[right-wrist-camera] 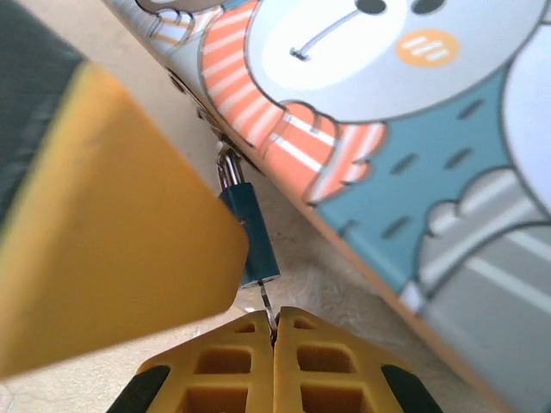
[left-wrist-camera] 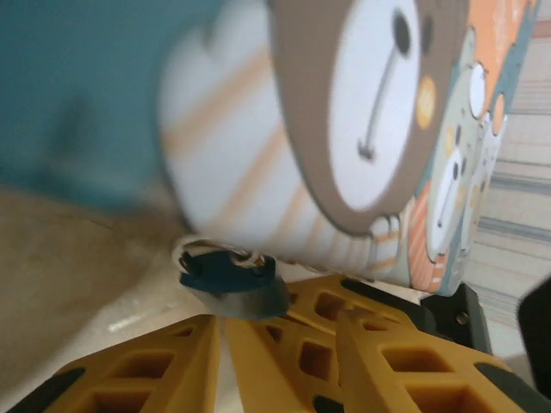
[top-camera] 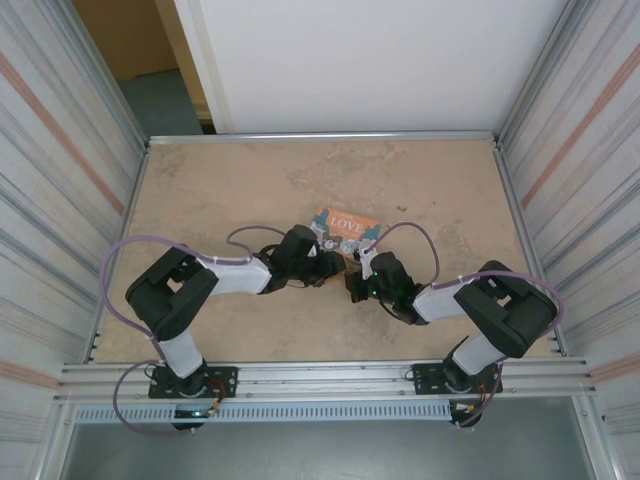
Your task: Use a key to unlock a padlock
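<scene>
Where your arms meet in the top view, the left gripper (top-camera: 338,262) and right gripper (top-camera: 354,276) crowd the LOVE box (top-camera: 345,222). Left wrist: the padlock (left-wrist-camera: 231,280) hangs from the box, and you cannot tell the left grip. Right wrist: the right gripper pinches the key (right-wrist-camera: 266,303) just beneath the padlock.

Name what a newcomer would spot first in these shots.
The orange-and-teal cartoon-animal "LOVE" box sits in the middle of the beige table, with the left arm and right arm meeting at its near edge. In the right wrist view, a tiny dark teal metal padlock hangs from the box's side. The right gripper is pinched shut on what looks like a thin metal key at the lock's bottom.
</scene>
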Robot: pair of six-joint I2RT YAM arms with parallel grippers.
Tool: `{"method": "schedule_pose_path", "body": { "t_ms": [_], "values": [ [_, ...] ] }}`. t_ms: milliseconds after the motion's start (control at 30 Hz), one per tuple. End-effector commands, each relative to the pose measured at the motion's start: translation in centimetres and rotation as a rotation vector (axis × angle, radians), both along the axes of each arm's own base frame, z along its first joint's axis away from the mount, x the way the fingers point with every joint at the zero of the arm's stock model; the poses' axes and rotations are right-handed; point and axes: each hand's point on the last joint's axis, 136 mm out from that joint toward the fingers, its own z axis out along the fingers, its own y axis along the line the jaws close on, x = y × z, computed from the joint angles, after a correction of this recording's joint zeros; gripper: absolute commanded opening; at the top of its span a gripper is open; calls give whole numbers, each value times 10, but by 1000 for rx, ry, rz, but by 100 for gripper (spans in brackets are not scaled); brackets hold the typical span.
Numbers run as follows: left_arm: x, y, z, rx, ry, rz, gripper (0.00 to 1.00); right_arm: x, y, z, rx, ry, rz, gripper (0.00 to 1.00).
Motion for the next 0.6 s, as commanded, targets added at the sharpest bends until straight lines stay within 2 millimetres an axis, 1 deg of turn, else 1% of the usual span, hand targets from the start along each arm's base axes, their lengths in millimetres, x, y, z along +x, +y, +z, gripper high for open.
{"method": "schedule_pose_path", "body": {
  "t_ms": [0, 200, 333, 467, 567],
  "values": [
    [-11, -1, 14, -40, -10, -48, 42, 6, 6, 12, 56, -33, -19, 0],
    [-10, 16, 26, -33, -44, -21, 46, 5, 8, 12, 72, -2, -22, 0],
    [-8, 35, 36, -36, -85, 18, 50, 2, 10, 12, 78, 39, -19, 0],
    [-5, 56, 45, -72, -123, 80, 54, -1, 14, 15, 88, 117, -9, 0],
    [-5, 67, 52, -88, -156, 110, 57, -3, 16, 16, 98, 183, -1, 0]
  ]
}}
